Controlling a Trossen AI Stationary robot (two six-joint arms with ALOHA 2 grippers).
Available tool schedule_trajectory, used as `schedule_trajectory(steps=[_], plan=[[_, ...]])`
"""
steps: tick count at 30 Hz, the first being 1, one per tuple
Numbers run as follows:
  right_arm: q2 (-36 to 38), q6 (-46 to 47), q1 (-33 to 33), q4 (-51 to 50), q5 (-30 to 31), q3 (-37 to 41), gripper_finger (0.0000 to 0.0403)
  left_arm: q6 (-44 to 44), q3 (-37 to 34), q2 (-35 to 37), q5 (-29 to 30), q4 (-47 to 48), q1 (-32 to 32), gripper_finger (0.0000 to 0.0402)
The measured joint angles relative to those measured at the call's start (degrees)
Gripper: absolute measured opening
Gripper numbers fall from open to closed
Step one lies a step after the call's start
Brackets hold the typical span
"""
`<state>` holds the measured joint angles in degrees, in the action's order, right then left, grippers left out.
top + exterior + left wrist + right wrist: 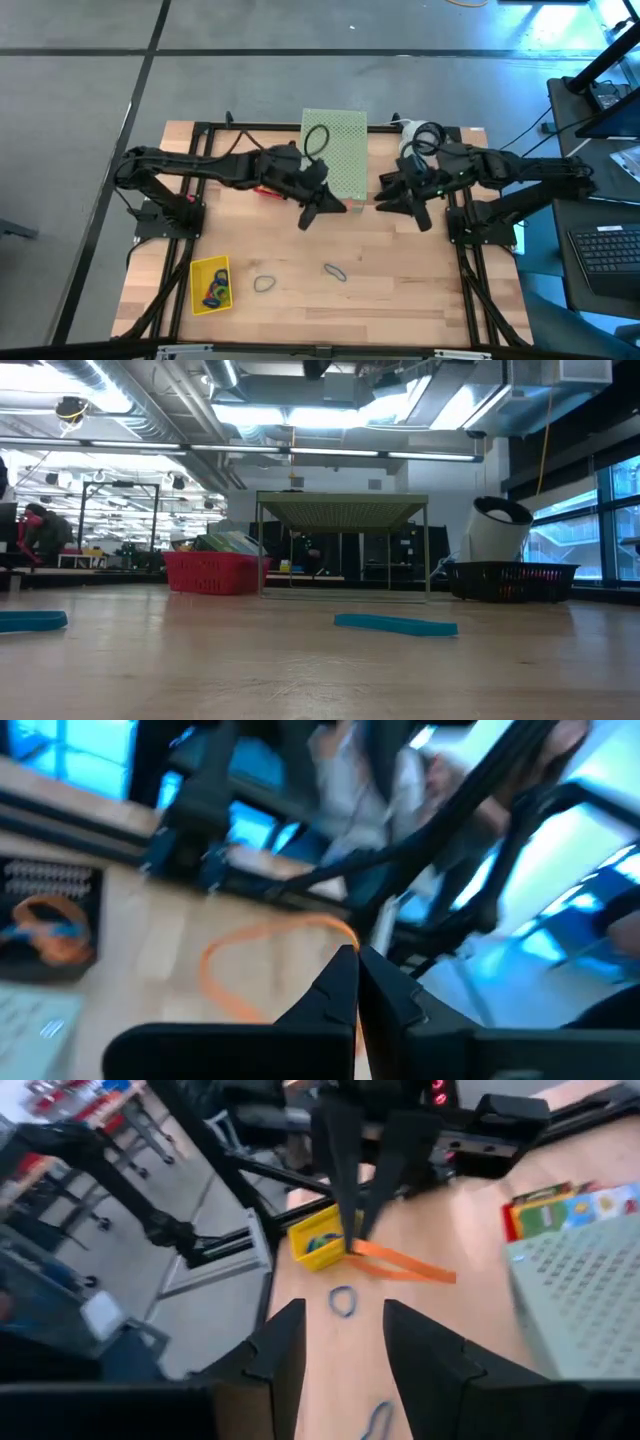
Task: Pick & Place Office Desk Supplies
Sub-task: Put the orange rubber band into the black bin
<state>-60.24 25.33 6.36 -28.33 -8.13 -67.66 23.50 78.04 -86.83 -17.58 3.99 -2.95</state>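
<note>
Carry step: left gripper [352, 1240], fingers clamped on orange band [405, 1263], hangs mid-desk. Right gripper [395, 200] fingers apart, empty. Next: hand over to right gripper.

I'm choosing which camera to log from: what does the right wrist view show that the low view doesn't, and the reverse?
Only the right wrist view shows the left gripper pinching an orange rubber band, the yellow box and the open right gripper. Only the low view shows a black basket. Both show the green perforated box and blue loops on the table.
</note>
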Motion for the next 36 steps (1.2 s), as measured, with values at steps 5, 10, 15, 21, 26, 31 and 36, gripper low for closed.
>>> schedule_trajectory(steps=[5,10,15,21,26,31,36], plan=[[-3.01,-3.12,0.60,2.71,4.26,0.00,0.0134,2.11,0.00,0.00,-3.33,-4.96,0.84,0.0002],[-5.93,-4.74,0.63,6.59,6.79,0.00,0.0134,4.25,0.00,0.00,-4.12,-6.86,0.84,0.0002],[-8.09,-5.01,0.63,8.85,6.83,0.00,0.0134,4.82,0.00,0.00,-4.23,-7.26,0.86,0.0002],[-9.06,-5.04,0.89,10.18,5.93,0.02,0.0135,5.71,0.00,0.00,-4.24,-7.52,0.86,0.0002],[-9.19,-5.16,1.04,12.23,7.33,0.02,0.0134,6.08,-0.04,0.00,-4.36,-9.98,0.86,0.0002],[-9.54,-4.78,1.04,12.33,9.43,0.02,0.0096,6.76,-0.04,0.00,-4.50,-10.68,0.86,0.0002],[-9.49,-5.61,1.09,14.31,10.27,0.02,0.0011,7.23,-0.04,0.00,-4.47,-10.67,0.86,0.0002]])
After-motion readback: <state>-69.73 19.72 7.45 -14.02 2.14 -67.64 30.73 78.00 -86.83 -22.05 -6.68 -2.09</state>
